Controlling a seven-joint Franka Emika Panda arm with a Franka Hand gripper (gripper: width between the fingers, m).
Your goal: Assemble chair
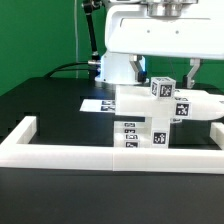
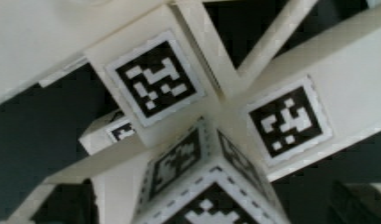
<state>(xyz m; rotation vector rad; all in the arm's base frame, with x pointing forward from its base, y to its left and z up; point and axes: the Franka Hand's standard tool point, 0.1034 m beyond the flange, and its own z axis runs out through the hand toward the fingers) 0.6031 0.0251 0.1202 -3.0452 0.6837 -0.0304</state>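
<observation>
You are looking at a robotics lab set-up. A black bench point(image 1: 50, 100) is fenced by a long white border frame point(image 1: 60, 152), with a green backdrop point(image 1: 40, 35) behind it. A cable point(image 1: 72, 68) trails across the bench's far edge, and printed square tag markers point(image 2: 160, 78) cover the white parts.

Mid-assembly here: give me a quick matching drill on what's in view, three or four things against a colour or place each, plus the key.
Things:
1. chair
2. long white border frame
3. marker board
4. backdrop

Descriptions:
A. green, behind the table
B. flat on the black table, on the exterior view's left of the stacked parts
C. runs across the table
D. white blocky pieces with black-and-white tags, under the arm

Pairs: 1-D, 2-C, 3-B, 4-A
</observation>
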